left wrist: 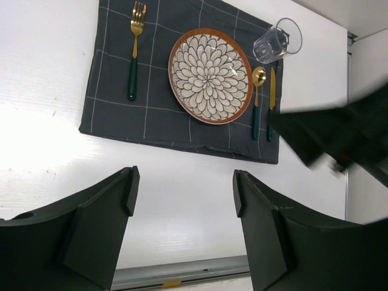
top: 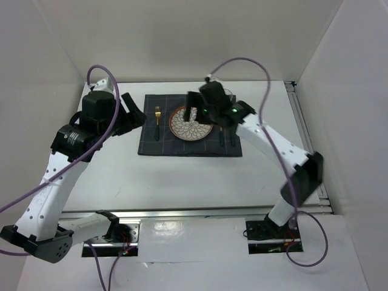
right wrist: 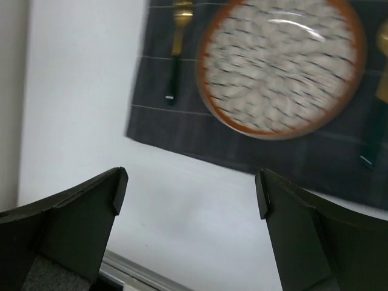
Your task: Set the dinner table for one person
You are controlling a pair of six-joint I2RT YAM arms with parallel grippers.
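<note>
white walls box in the dinner table; silver rails show at its near and right edges. toward the far side we see a dark grey checked cloth with a patterned plate at centre, a fork to its left, and a spoon and knife just to its right. a glass sits at the far right corner. from the top, the right arm hides parts of the glass, the spoon and the plate. the right wrist view is blurred. left gripper hangs released over bare table. right gripper is spread wide, grasping nothing.
</note>
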